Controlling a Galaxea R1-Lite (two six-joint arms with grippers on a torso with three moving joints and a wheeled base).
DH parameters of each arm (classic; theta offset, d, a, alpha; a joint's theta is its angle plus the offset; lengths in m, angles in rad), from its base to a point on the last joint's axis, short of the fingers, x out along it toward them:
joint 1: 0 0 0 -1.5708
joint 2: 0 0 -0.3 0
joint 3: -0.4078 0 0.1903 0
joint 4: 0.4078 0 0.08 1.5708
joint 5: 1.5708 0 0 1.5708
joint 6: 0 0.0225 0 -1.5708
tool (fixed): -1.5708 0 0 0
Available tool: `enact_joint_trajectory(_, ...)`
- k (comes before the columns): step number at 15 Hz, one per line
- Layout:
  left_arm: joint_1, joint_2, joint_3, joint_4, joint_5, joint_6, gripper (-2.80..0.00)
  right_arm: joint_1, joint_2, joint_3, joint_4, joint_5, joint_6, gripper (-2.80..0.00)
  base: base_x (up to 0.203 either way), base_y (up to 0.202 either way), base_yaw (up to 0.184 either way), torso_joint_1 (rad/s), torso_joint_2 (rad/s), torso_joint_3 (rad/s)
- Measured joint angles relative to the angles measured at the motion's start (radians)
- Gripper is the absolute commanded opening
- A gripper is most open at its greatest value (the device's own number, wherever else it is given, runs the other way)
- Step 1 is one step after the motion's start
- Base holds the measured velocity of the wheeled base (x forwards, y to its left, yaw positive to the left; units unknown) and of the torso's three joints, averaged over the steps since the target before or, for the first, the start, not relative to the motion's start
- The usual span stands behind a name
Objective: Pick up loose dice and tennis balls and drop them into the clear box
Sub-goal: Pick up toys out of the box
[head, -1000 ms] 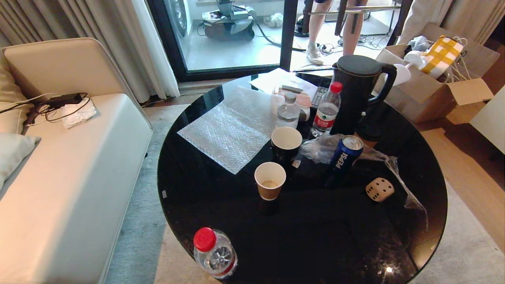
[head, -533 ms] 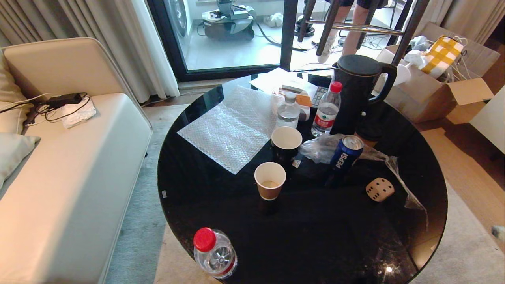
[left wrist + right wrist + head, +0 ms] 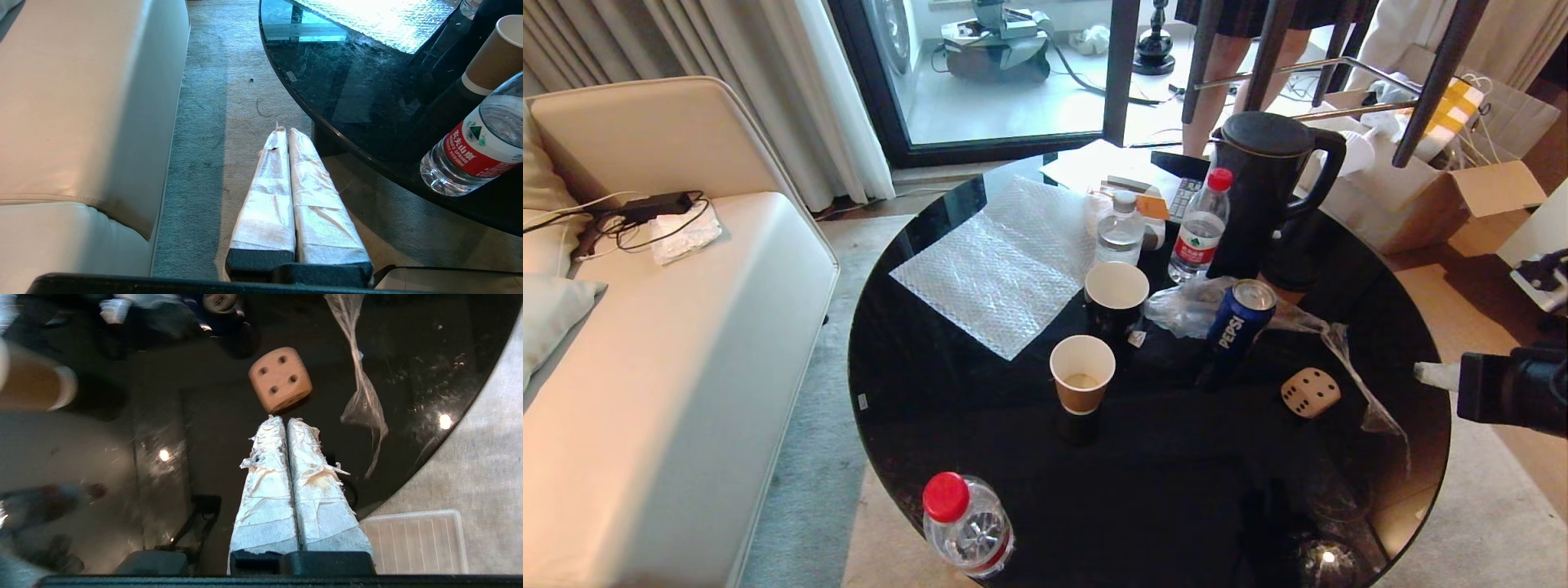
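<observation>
One beige die (image 3: 1310,392) sat on the black table (image 3: 980,408); the right gripper (image 3: 284,420) hung just short of it, fingers pressed together, holding nothing.

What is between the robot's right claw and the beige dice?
Nothing but bare black table. In the right wrist view, the shut right claw points at the beige dice, with only a small dark gap between them.
</observation>
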Motion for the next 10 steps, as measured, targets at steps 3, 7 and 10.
enact_joint_trajectory(3,0.000,0.000,0.000,0.000,0.000,0.000,-2.80,-0.015,0.126,-0.079,-0.002,0.001,-0.004,0.00,0.000,0.000,0.000,0.000,0.00,0.000)
enact_joint_trajectory(7,0.000,0.000,0.000,0.000,0.000,0.000,-2.80,-0.018,0.250,-0.144,-0.013,0.001,-0.021,0.00,0.000,0.000,0.000,0.000,0.00,0.000)
enact_joint_trajectory(10,0.000,0.000,0.000,0.000,0.000,0.000,-2.80,-0.018,0.338,-0.155,-0.014,0.006,-0.087,0.00,0.000,0.000,0.000,0.000,0.00,0.000)
